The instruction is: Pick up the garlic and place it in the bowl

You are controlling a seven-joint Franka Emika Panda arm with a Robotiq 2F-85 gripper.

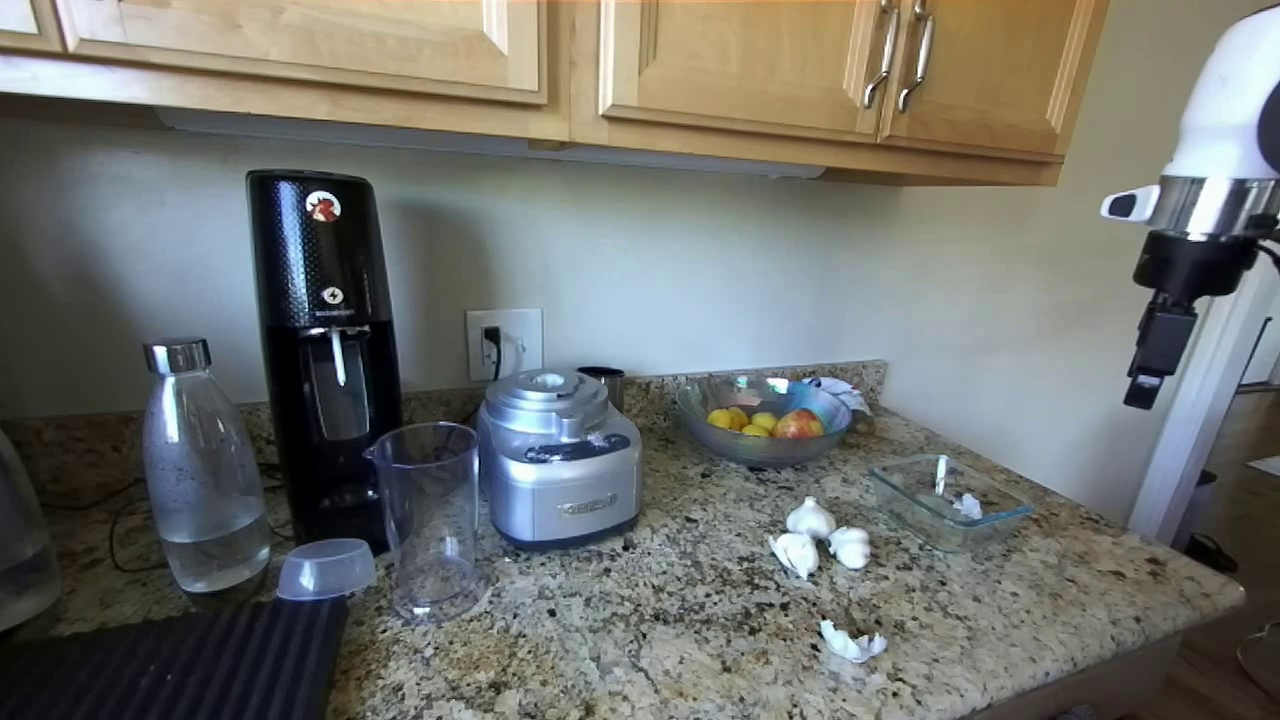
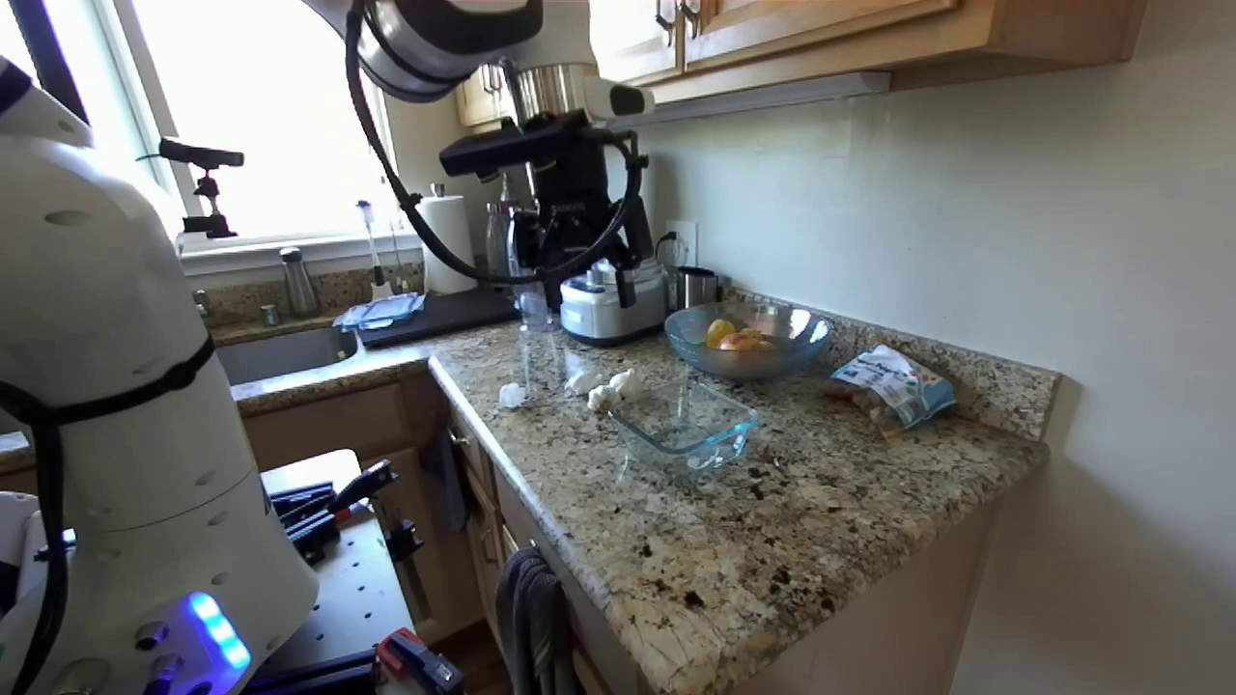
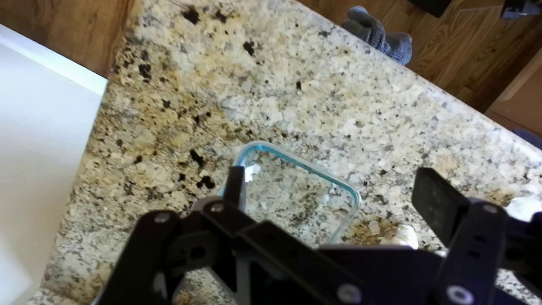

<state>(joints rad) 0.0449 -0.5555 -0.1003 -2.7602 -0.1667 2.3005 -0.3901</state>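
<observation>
Several white garlic pieces lie on the granite counter. Three bulbs cluster together, the rear garlic bulb (image 1: 811, 518) upright; the cluster also shows in an exterior view as garlic (image 2: 626, 382). Loose garlic skin (image 1: 852, 642) lies apart, nearer the counter's front. The bowl is a small square clear glass dish (image 1: 915, 512), (image 2: 688, 444) beside the bulbs, with a white scrap in it. My gripper (image 1: 1146, 388), (image 2: 591, 290) is open and empty, high above the counter. In the wrist view the jaws (image 3: 333, 186) span the bowl's rim (image 3: 305, 166), and one garlic (image 3: 402, 236) is partly hidden behind the gripper.
A larger glass fruit bowl (image 1: 720, 440) stands behind the garlic, with a snack bag (image 2: 898, 381) near it. A food processor (image 1: 565, 475), clear beaker (image 1: 430, 540) and black soda machine (image 1: 325, 350) stand along the wall. Cabinets (image 1: 740, 70) hang above.
</observation>
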